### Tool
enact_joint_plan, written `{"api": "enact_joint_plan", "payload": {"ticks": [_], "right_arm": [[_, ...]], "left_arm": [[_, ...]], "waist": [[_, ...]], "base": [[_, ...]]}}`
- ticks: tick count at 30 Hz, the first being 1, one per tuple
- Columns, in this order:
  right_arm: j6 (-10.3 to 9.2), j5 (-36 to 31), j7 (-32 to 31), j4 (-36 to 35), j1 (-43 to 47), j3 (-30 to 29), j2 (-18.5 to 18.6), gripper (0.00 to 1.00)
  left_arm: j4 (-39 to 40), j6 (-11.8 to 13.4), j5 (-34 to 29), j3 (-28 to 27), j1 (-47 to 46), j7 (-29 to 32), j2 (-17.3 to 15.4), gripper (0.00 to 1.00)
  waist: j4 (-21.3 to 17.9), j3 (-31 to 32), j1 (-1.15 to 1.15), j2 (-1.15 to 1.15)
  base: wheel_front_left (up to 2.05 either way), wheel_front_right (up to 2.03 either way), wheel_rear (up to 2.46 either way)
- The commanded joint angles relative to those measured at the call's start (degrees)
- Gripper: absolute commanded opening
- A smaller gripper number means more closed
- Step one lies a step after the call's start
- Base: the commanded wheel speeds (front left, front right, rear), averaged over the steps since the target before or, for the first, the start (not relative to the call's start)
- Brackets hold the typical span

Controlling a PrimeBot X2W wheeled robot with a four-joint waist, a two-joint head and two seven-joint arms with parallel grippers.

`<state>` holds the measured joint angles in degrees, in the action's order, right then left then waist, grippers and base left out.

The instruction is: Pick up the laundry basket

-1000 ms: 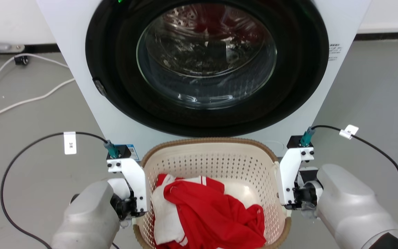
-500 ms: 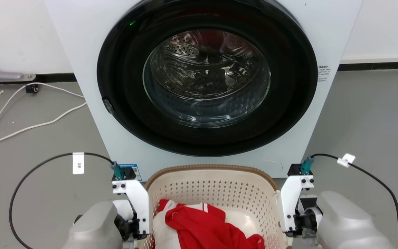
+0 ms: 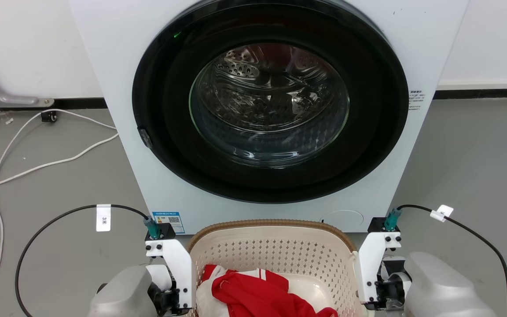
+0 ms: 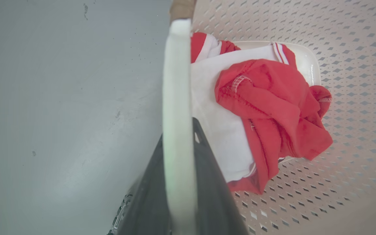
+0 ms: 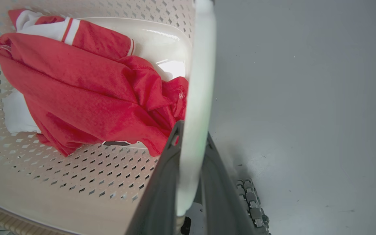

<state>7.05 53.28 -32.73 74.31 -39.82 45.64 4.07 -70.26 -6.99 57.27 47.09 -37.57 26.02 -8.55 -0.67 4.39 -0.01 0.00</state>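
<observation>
The laundry basket [image 3: 275,259] sits straight in front of the washing machine [image 3: 112,70], low and centred under its round door, with the two arms on either side of it. The left gripper [image 4: 178,137] has its dark fingers [image 4: 207,182] pinched on the basket's white side handle [image 4: 175,81]. The right gripper [image 5: 193,130] clamps the opposite handle [image 5: 201,65] the same way, one finger on each face of the strip. A crumpled red and white garment [image 3: 253,286] lies in the basket's bottom. The wrist views show bare grey floor [image 4: 60,114] beyond each handle. Whether the basket's base touches that floor cannot be told.

A black cable [image 3: 51,218] with a white tag loops out over the floor from the left wrist, and a second one [image 3: 478,237] from the right wrist. Both lie in front of the machine's lower corners. The machine stands directly ahead of the basket, just beyond its brown rim [image 3: 271,223], its glass door [image 3: 271,101] closed. To the machine's left a white cable [image 3: 38,166] trails over the floor towards the wall [image 3: 24,44] behind it.

The basket stands upright with its mouth facing up and its far curved wall towards the machine. The line from handle to handle runs parallel to the machine's front. The near end is cut off by the head view's edge, so which axis is the longer cannot be told.
</observation>
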Motion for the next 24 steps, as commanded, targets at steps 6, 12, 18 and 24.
{"api": "enact_joint_plan", "payload": {"ticks": [6,12,18,24], "right_arm": [[0.8,-0.71,0.37,-0.86,0.48,-1.18,-2.18,0.0],[0.8,-1.89,0.34,-0.86,0.37,-2.47,-2.18,0.0],[0.8,-3.09,0.01,-0.86,0.0,-3.32,-2.18,0.0],[0.8,-3.58,-0.02,-0.85,0.02,-3.73,-2.17,0.0]], "left_arm": [[1.38,-0.89,1.31,0.8,-0.05,-0.62,2.56,0.0],[1.19,-0.89,1.9,1.5,-0.45,-0.64,2.52,0.0],[1.04,-0.89,2.4,2.09,-0.59,-0.83,2.41,0.0],[1.23,-0.89,2.93,2.82,-0.8,-1.04,2.39,0.0]], "waist": [[-0.03,-0.11,0.01,0.0],[-0.07,-0.2,0.01,0.0],[0.02,-0.33,0.01,0.0],[0.06,-0.38,0.01,0.0]], "base": [[0.0,0.0,0.0],[0.0,0.0,0.0],[0.0,0.0,0.0],[0.0,0.0,0.0]]}}
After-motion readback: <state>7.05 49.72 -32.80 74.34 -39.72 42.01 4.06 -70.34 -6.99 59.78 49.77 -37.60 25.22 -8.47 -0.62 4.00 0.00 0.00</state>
